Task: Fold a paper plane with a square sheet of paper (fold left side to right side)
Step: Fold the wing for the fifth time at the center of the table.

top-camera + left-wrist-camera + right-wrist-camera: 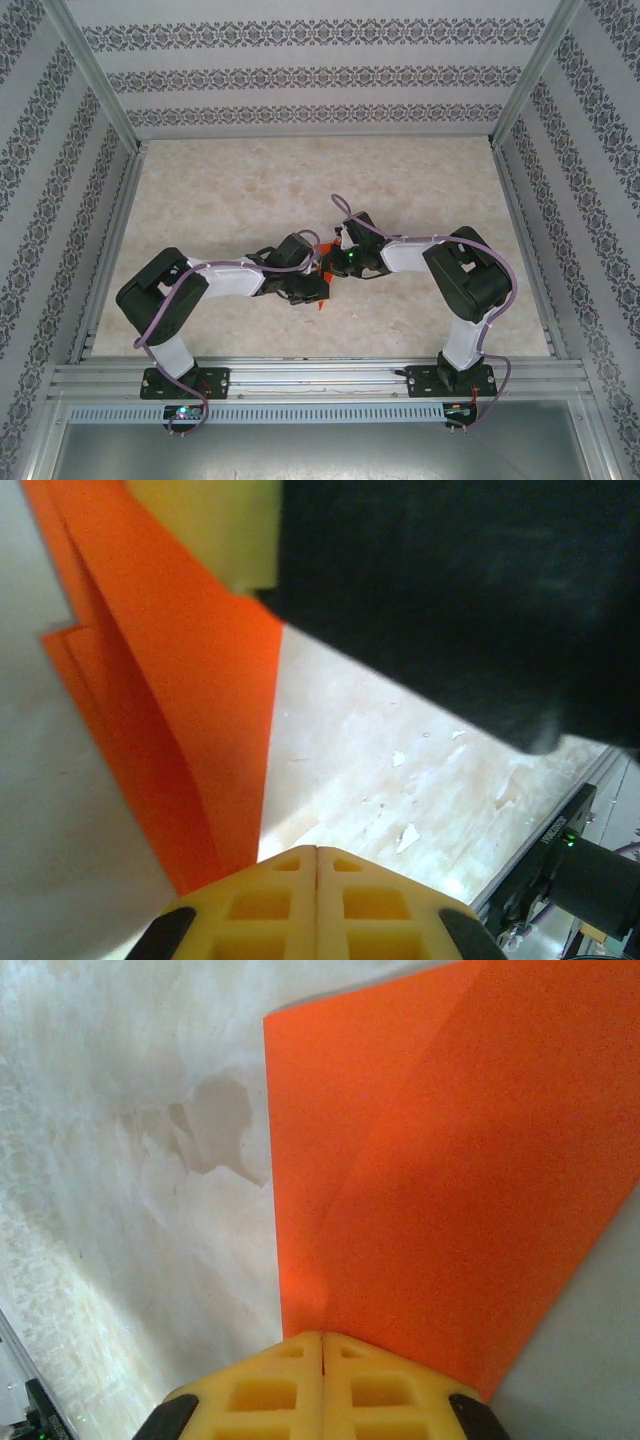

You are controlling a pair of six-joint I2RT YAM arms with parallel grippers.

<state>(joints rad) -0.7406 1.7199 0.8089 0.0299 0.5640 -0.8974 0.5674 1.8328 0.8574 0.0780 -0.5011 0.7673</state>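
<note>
Patterned wallpaper walls (300, 75) closed in a pale marbled tabletop (250, 190). The left arm (215, 280) and right arm (440, 260) bent inward and met near the tabletop's middle. The square sheet of paper (450, 1160), bright orange-red and already creased into overlapping layers, lay between them, mostly hidden under the wrists in the overhead view.

The left gripper (317, 865) had its yellow fingers pressed together, with the paper's folded layers rising just left of the tips. The right gripper (322, 1345) was likewise pressed together. Its tips sat over the paper's face near a diagonal crease, and the paper's straight left edge ran up the tabletop. Whether the tips touched the paper could not be told. Neither gripper had paper caught in its seam.
</note>
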